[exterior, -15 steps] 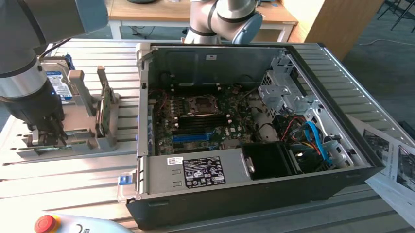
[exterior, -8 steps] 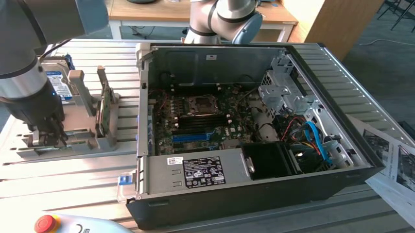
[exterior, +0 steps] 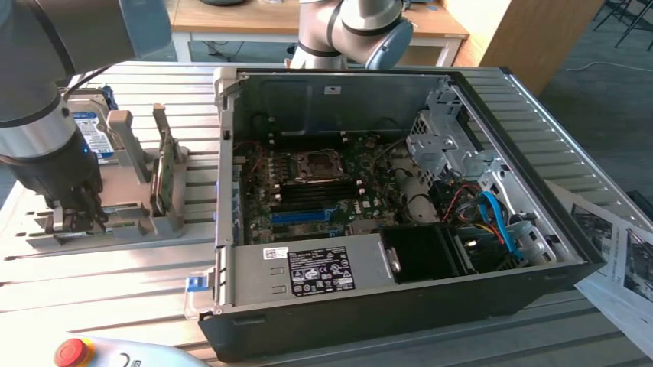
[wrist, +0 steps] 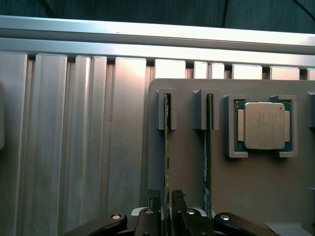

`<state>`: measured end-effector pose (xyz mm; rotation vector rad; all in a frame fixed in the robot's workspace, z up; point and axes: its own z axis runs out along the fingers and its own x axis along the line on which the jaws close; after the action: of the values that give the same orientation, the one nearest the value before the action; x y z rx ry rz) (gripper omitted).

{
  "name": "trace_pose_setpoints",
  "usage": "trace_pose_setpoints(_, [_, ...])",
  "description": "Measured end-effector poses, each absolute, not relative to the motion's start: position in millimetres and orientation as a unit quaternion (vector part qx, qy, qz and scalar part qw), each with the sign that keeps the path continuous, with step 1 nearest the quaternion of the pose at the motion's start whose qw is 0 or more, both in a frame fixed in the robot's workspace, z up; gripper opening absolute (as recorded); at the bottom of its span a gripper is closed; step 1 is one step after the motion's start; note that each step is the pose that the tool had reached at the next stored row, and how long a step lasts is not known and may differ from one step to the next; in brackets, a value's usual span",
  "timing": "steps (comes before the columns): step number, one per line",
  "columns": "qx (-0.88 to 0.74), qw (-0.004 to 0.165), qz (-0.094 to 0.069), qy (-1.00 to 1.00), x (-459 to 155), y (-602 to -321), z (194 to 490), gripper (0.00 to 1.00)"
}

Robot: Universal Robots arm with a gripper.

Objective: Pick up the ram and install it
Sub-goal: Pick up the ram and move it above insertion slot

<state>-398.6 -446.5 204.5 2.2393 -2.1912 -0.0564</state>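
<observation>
The ram (wrist: 167, 147) stands on edge in a slot of a grey holder (wrist: 187, 196), and we see the end effector (wrist: 166, 216) partly open around it, one finger beside each flank. Largest around it is the ribbed metal worktop (wrist: 74, 147), carrying an open computer case (exterior: 306, 325) at the exterior view's right and the holder at its left. A second green stick (wrist: 208, 147) stands in the neighbouring slot. Beside that, a processor (wrist: 264, 125) lies in its pocket.
</observation>
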Motion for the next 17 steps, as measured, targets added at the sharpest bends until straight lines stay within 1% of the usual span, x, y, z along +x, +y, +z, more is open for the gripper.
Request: trace_pose_setpoints(17, [0.715, 0.004, -0.018, -0.699, -398.2, -443.2, 201.1, 0.24])
